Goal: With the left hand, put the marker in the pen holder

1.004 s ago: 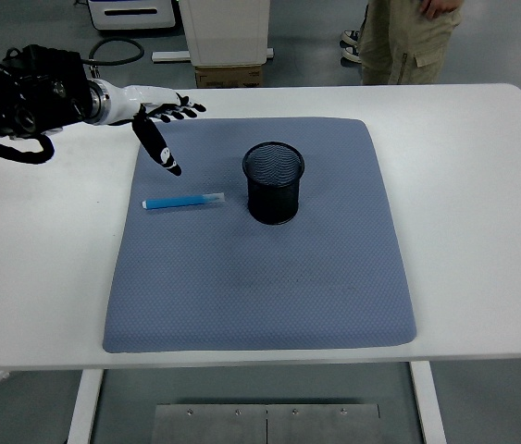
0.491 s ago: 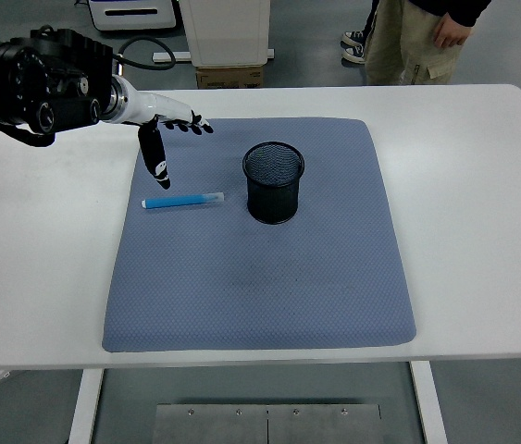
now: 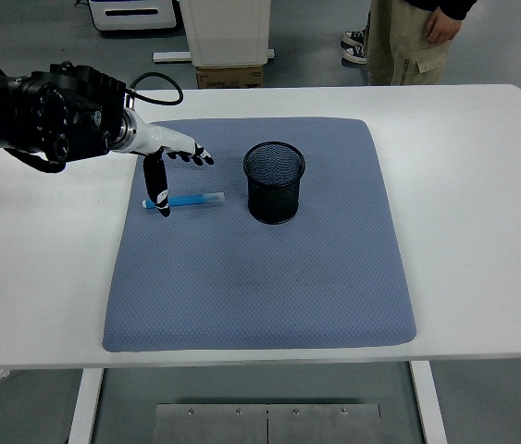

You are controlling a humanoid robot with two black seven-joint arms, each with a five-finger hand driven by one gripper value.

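A light blue marker [image 3: 191, 199] lies flat on the blue-grey mat [image 3: 260, 277], left of the black mesh pen holder [image 3: 274, 181], which stands upright near the mat's middle top. My left hand [image 3: 172, 171] reaches in from the left over the mat's upper left part. Its fingers are spread, the thumb [image 3: 159, 190] pointing down right over the marker's left end, the other fingers stretched toward the holder. It holds nothing. The right arm is out of view.
The mat covers the middle of the white table [image 3: 473, 185]. A person [image 3: 417, 37] stands beyond the table's far edge at the top right. A white cabinet and a cardboard box [image 3: 228, 74] stand behind the table.
My left arm has come further in from the left and lowered. The hand now hangs right above the marker's left end. Marker and holder have not moved.
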